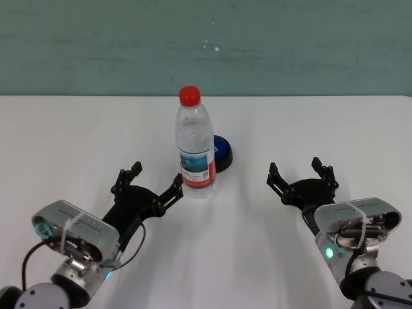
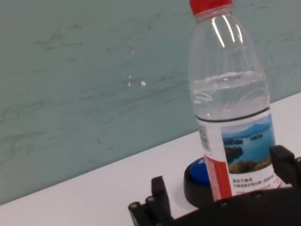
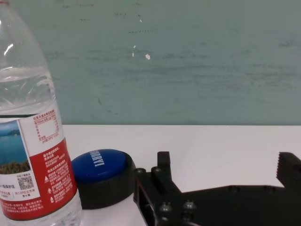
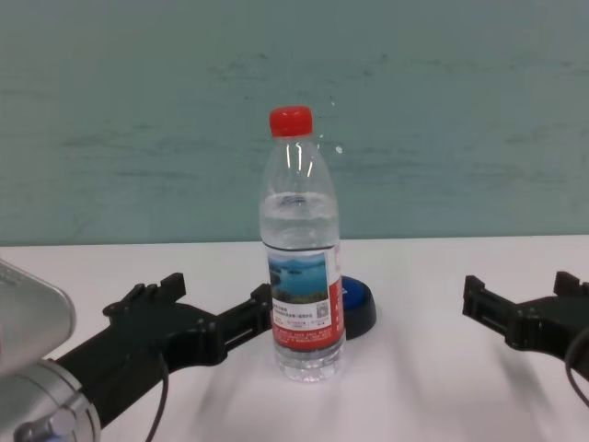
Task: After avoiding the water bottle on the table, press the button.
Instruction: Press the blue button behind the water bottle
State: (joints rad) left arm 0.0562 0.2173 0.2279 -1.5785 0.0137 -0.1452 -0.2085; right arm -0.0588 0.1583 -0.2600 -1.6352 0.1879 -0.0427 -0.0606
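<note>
So far the button is unpressed: it sits on the table just behind the water bottle, peeking out on the bottle's right. The left tool spreads wide, one fingertip just beside the bottle's base. The right tool, also wide and empty, waits well to the bottle's right. Judging by this, the approach is only beginning; the next move should come from the bottle's right, clear of it, with a fingertip lowered onto the dome.

Water bottle label: I see small print and a QR code, too fine to read.
Button top: white lettering, which I can't make out.
</note>
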